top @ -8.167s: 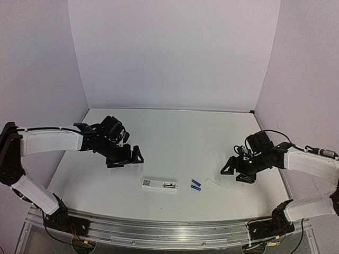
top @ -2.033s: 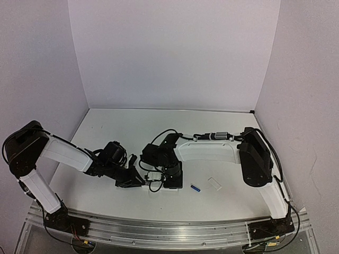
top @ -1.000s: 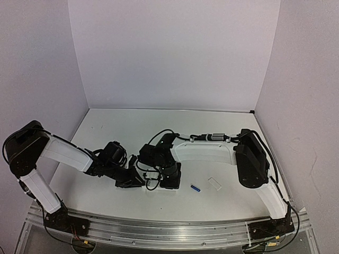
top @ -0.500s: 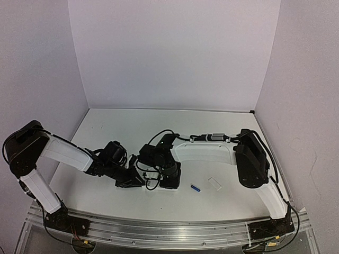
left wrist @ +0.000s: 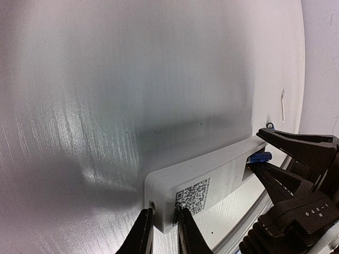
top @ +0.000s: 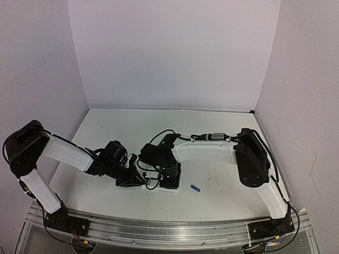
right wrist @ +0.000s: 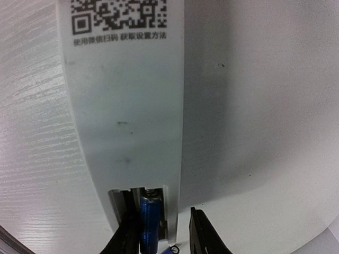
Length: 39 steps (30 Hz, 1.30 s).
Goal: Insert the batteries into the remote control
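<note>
The white remote control (right wrist: 127, 106) lies back-up with its QR label showing, its battery bay uncovered at one end. One blue battery (right wrist: 149, 219) rests inside that bay. My right gripper (right wrist: 162, 211) stands open over the bay, one finger beside the cell and the other off the remote's edge. My left gripper (left wrist: 164, 211) is shut on the remote control (left wrist: 212, 182) at its opposite end corner. Another of the batteries (top: 196, 188) lies on the table to the right. In the top view both grippers hide most of the remote.
The small flat white cover (top: 214, 183) lies right of the loose battery. The arms meet low over the near middle of the white table (top: 175, 132). Walls close in the left, back and right.
Since the earliest frame both arms have come in to the remote, and one of the two batteries beside it has left the table. Over the last second the arms hardly move.
</note>
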{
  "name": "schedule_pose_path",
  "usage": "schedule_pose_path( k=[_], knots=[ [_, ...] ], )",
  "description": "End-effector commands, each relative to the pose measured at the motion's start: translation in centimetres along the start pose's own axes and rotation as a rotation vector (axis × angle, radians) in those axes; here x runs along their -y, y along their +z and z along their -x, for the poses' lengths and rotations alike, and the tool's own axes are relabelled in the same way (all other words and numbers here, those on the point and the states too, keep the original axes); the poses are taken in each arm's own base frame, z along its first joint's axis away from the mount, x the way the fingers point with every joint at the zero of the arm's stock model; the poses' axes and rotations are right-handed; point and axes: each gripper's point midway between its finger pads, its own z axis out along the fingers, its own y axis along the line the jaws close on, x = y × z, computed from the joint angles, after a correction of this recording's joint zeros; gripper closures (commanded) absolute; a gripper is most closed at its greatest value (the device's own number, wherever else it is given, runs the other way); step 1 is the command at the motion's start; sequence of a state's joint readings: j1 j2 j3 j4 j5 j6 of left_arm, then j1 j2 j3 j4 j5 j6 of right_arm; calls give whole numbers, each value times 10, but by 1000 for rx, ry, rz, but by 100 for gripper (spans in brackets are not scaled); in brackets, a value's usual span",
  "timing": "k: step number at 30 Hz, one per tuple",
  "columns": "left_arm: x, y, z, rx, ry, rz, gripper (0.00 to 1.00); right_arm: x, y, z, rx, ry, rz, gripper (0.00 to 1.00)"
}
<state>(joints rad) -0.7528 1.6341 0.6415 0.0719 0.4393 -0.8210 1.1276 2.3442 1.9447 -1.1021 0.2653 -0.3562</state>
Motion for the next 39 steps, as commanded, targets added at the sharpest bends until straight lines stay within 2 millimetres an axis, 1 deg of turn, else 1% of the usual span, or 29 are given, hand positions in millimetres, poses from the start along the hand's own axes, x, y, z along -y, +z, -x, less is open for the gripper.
schedule_pose_path(
  k=[1, 8, 14, 18, 22, 24, 27, 31, 33, 37, 39],
  knots=[
    [-12, 6, -6, -15, -28, 67, 84, -3, -35, 0, 66, -7, 26, 68],
    [-15, 5, -5, -7, -40, 85, 85, -4, -55, 2, 120, -4, 41, 65],
    [-16, 4, -5, -5, -45, 86, 85, -3, -75, 1, 166, 45, 50, 64],
    [-14, 2, -5, 4, -53, 82, 85, -2, -94, 2, 226, 161, 61, 64],
    [-14, 0, -6, 13, -61, 71, 85, 2, -105, -4, 284, 376, 61, 64],
    [-12, 0, -6, 17, -65, 61, 85, 5, -106, -12, 297, 516, 55, 64],
    [-8, 0, -7, 17, -62, 44, 85, 4, -102, -25, 297, 666, 72, 65],
    [-4, 0, -9, 16, -58, 35, 85, 2, -92, -38, 291, 834, 131, 70],
    [-3, 0, -10, 19, -61, 37, 85, -1, -84, -37, 300, 922, 210, 71],
    [-1, 1, -14, 20, -61, 34, 85, 0, -71, -25, 349, 1091, 366, 71],
    [1, 2, -15, 15, -58, 34, 85, 5, -67, -22, 366, 1135, 368, 71]
  ],
)
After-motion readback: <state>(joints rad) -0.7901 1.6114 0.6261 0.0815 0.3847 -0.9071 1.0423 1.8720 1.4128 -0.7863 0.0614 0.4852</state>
